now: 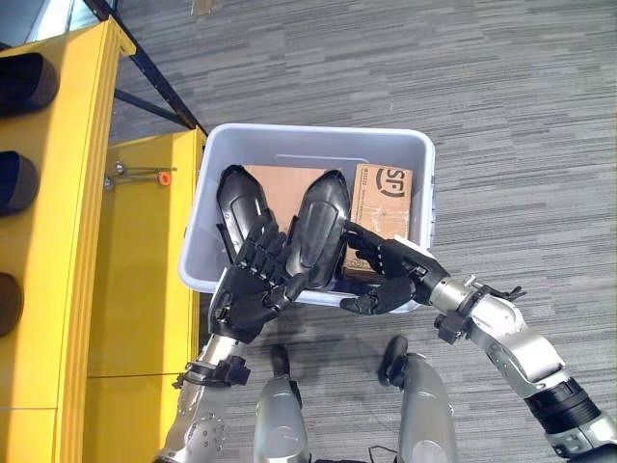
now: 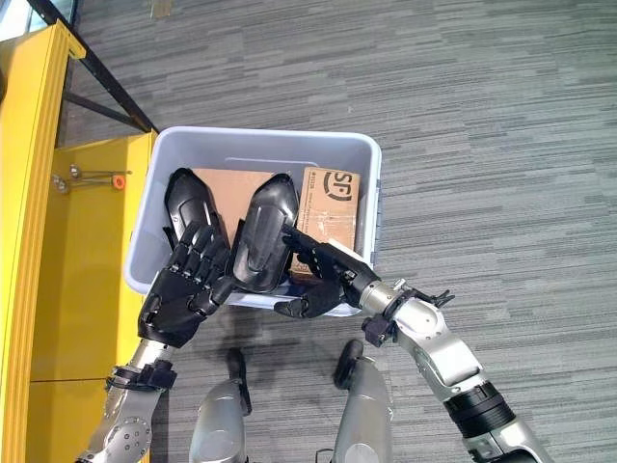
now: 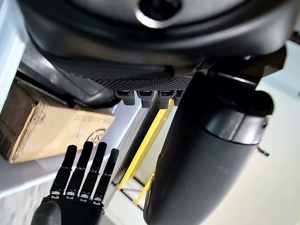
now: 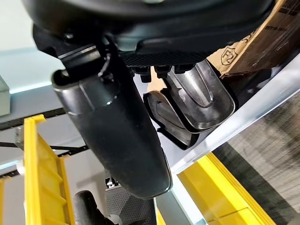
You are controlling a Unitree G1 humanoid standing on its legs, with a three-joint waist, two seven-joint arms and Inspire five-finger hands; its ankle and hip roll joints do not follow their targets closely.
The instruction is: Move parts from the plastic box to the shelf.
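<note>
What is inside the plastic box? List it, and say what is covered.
The plastic box holds two black parts and cardboard boxes. The left hand covers the left part's near end and the right hand covers a cardboard box's near end; the box floor is hidden.

grey striped carpet floor [image 1: 501,116] carries the pale plastic box [image 1: 318,143], beside the yellow shelf [image 1: 145,251].

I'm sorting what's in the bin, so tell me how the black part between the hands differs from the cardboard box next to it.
The black part is glossy, curved and tapering; the cardboard box is matte brown, flat-sided and rectangular. The black part leans tilted against the plastic box's near wall, with the left hand and right hand flanking it; the cardboard box lies flat with the right hand over its near end. Both sit inside the plastic box.
</note>
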